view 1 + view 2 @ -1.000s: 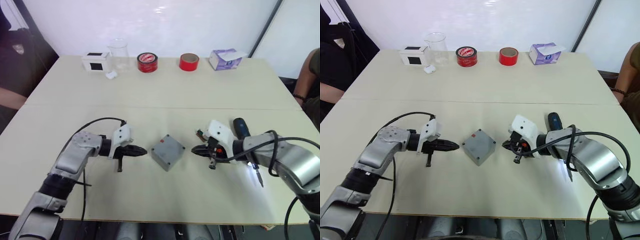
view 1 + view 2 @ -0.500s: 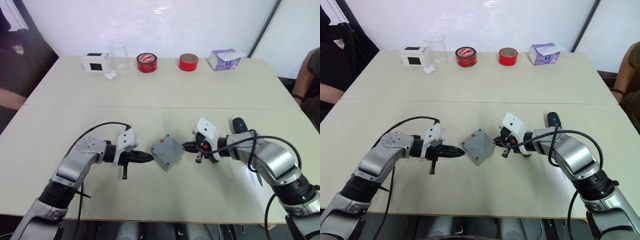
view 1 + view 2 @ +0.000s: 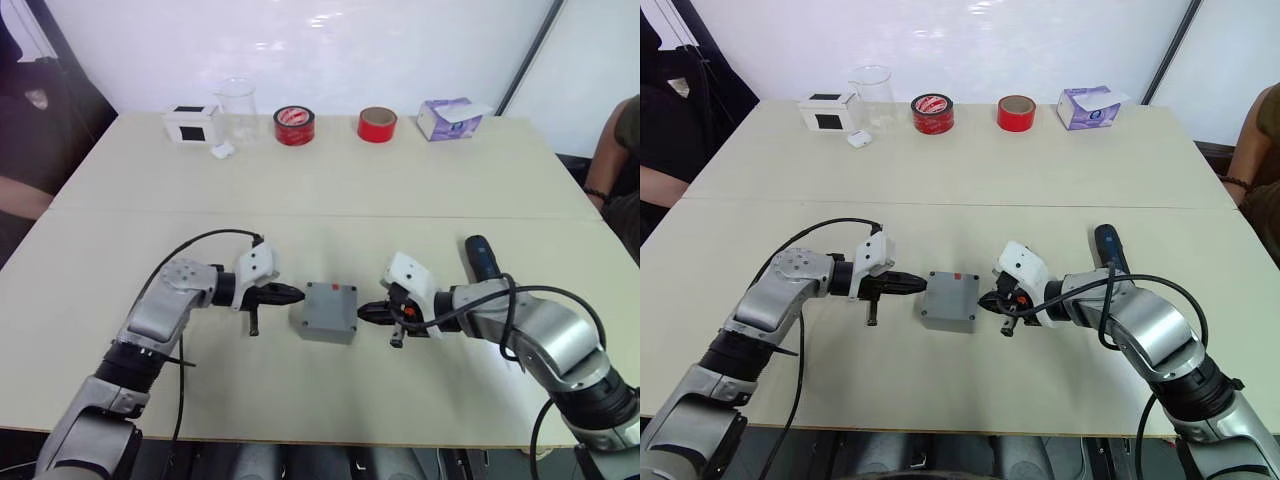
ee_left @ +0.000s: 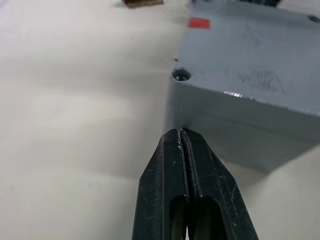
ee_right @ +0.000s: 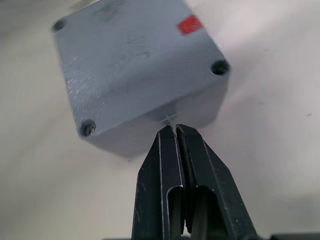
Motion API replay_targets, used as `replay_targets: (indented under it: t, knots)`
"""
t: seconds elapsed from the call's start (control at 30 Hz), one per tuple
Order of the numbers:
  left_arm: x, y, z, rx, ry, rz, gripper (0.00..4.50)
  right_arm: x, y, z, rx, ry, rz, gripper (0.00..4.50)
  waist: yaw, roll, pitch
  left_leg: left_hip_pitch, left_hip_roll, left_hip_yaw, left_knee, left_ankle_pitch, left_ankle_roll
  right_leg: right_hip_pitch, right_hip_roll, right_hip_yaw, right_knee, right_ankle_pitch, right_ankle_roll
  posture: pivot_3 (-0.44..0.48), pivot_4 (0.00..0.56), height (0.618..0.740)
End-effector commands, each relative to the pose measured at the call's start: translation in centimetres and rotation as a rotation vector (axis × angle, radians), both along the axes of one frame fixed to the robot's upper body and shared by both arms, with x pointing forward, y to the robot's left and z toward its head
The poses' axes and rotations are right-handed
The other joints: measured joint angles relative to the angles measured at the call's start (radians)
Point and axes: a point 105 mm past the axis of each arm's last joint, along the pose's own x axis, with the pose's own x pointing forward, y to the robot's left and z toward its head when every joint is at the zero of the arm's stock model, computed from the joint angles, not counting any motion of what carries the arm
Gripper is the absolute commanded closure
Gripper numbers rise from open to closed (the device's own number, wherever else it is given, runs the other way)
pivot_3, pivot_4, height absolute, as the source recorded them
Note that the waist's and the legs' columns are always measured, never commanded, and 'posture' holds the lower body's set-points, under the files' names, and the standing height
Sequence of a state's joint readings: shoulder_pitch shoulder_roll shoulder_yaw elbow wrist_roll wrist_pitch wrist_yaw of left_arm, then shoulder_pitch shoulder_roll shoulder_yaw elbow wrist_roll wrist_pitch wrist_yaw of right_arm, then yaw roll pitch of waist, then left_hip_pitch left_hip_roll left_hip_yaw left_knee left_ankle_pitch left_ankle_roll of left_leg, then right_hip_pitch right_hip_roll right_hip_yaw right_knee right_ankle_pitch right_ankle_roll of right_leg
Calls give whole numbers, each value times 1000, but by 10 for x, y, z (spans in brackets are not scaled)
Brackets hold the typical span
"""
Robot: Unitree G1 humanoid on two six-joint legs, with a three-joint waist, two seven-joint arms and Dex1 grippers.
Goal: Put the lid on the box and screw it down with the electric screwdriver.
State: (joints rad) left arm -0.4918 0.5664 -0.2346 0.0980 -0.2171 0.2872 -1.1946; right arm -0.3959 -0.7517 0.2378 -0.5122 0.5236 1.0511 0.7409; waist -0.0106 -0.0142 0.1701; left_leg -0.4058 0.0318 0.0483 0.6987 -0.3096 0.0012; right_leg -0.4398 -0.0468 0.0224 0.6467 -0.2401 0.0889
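The grey box (image 3: 326, 312) sits at the middle of the table with the lid (image 3: 331, 298) closing its top. The lid has screw holes at its corners and a small red mark. My left gripper (image 3: 296, 294) is shut, its tip against the box's left side (image 4: 220, 135). Shut as well, my right gripper (image 3: 363, 312) has its tip at the box's right side (image 5: 165, 112). Neither holds anything. The electric screwdriver (image 3: 481, 256) lies on the table behind my right forearm, partly hidden by it.
Along the far edge stand a white-and-black cube (image 3: 193, 123), a glass beaker (image 3: 238, 106), two red tape rolls (image 3: 294, 125) (image 3: 378, 124) and a purple tissue carton (image 3: 447, 118). People sit at the table's left (image 3: 25, 195) and right (image 3: 615, 160) ends.
The box has turned from a diamond stance to square with the table edge. Both shut grippers have closed in on its sides, the right one moving left and nearer.
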Motion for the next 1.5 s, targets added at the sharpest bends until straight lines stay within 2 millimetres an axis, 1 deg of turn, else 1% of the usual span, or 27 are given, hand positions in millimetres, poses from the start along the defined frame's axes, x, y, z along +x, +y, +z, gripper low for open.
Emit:
replay_targets:
  t: [0.03,0.17,0.27,0.4,0.53,0.7,0.77,0.9,1.0,1.13,1.27,1.33,1.43,1.5]
  knots:
    - [-2,-7,7,-10,-32,-42,4500,-2,2,14,19,-63,9,4472,0,0,0,0,0,0,0,0,0,0,0,0,0,0,0,0,150,740]
    - [-13,-1,4,9,5,-68,4500,0,-2,18,17,-83,-17,4472,-1,0,0,0,0,0,0,0,0,0,0,0,0,0,0,0,150,740]
    - [-24,3,2,27,43,-103,4500,2,-5,21,24,-95,-39,4472,-1,0,0,0,0,0,0,0,0,0,0,0,0,0,0,0,150,740]
    - [-33,-1,2,18,66,-122,4500,5,-2,21,49,-94,-53,4472,1,0,0,0,0,0,0,0,0,0,0,0,0,0,0,0,150,740]
    - [-34,-6,2,12,67,-123,4500,11,2,20,62,-95,-64,4472,0,0,0,0,0,0,0,0,0,0,0,0,0,0,0,0,150,740]
    - [-33,-8,3,7,65,-121,4500,16,3,20,62,-98,-70,4472,-1,0,0,0,0,0,0,0,0,0,0,0,0,0,0,0,150,740]
    - [-33,-7,3,8,63,-118,4500,16,2,19,53,-96,-68,4472,-1,0,0,0,0,0,0,0,0,0,0,0,0,0,0,0,150,740]
    - [-34,0,7,23,55,-112,4500,11,-3,18,32,-84,-60,4472,-1,0,0,0,0,0,0,0,0,0,0,0,0,0,0,0,150,740]
    - [-33,6,15,30,42,-105,4500,7,-6,20,32,-72,-58,4472,-1,0,0,0,0,0,0,0,0,0,0,0,0,0,0,0,150,740]
    - [-32,9,33,14,11,-102,4500,6,-12,26,16,-111,-73,4472,-1,0,0,0,0,0,0,0,0,0,0,0,0,0,0,0,150,740]
    - [-32,6,62,-40,-34,-108,4500,21,-33,46,19,-223,-187,4472,2,0,0,0,0,0,0,0,0,0,0,0,0,0,0,0,150,740]
    - [-31,2,72,-62,-54,-108,4500,25,-41,50,32,-245,-234,4472,1,0,0,0,0,0,0,0,0,0,0,0,0,0,0,0,150,740]
    - [-30,-4,85,-90,-78,-113,4500,32,-53,46,44,-243,-300,3712,0,0,0,0,0,0,0,0,0,0,0,0,0,0,0,0,150,740]
    - [-29,-7,88,-100,-85,-117,4500,34,-57,41,54,-226,-324,3072,-1,0,0,0,0,0,0,0,0,0,0,0,0,0,0,0,150,740]
